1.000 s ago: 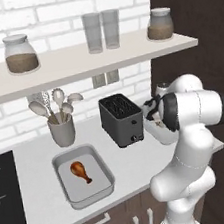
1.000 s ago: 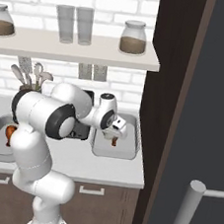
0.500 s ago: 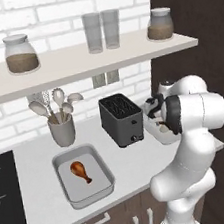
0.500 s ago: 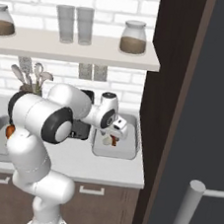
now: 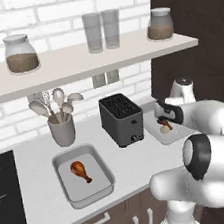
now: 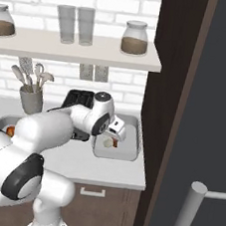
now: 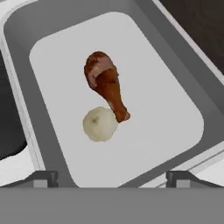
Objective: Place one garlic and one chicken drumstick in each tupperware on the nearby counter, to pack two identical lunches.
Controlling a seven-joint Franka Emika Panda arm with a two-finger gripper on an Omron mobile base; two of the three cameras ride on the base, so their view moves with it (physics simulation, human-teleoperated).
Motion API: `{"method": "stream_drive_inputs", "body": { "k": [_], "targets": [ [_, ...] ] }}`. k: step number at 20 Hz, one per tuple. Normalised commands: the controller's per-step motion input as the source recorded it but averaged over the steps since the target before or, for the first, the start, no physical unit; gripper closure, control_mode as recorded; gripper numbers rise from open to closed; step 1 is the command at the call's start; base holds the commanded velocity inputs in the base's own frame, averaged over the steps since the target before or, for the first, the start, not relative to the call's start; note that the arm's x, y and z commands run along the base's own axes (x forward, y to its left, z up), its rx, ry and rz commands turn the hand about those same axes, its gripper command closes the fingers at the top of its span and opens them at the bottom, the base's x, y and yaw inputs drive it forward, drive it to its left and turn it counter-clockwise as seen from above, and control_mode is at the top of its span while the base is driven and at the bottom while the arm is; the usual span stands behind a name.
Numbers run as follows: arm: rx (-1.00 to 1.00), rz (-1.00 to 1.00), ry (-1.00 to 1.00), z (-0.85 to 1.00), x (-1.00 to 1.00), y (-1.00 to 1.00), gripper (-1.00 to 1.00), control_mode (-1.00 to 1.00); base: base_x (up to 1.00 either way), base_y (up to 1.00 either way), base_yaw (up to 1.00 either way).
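The gripper point(image 7: 112, 177) is hanging wide open and empty, its two fingertips point(image 7: 43, 178) standing far apart above the right tupperware point(image 7: 183, 74), touching nothing. In that tray a garlic point(image 7: 100, 124) is lying against the thin bone end of a drumstick point(image 7: 105, 83). This tray point(image 6: 130, 150) is sitting at the counter's point(image 5: 42, 214) right end, beside the black toaster point(image 5: 121, 118). The left tupperware point(image 5: 101, 161) is lying on the toaster's other side, holding a second drumstick point(image 5: 81, 171) alone.
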Motion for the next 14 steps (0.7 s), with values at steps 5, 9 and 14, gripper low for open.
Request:
{"method": "stream_drive_inputs", "body": {
  "k": [5, 9, 14],
  "targets": [
    [-0.02, 0.08, -0.31, 0.86, -0.89, 0.38, -1.00, -1.00, 0.00, 0.00, 0.00],
    [-0.11, 0.07, -0.28, 0.89, -0.76, 0.61, -1.00, -1.00, 0.00, 0.00, 0.00],
    [-0.08, 0.00, -0.08, 0.73, -0.79, 0.60, -1.00, -1.00, 0.00, 0.00, 0.00]
  ]
}}
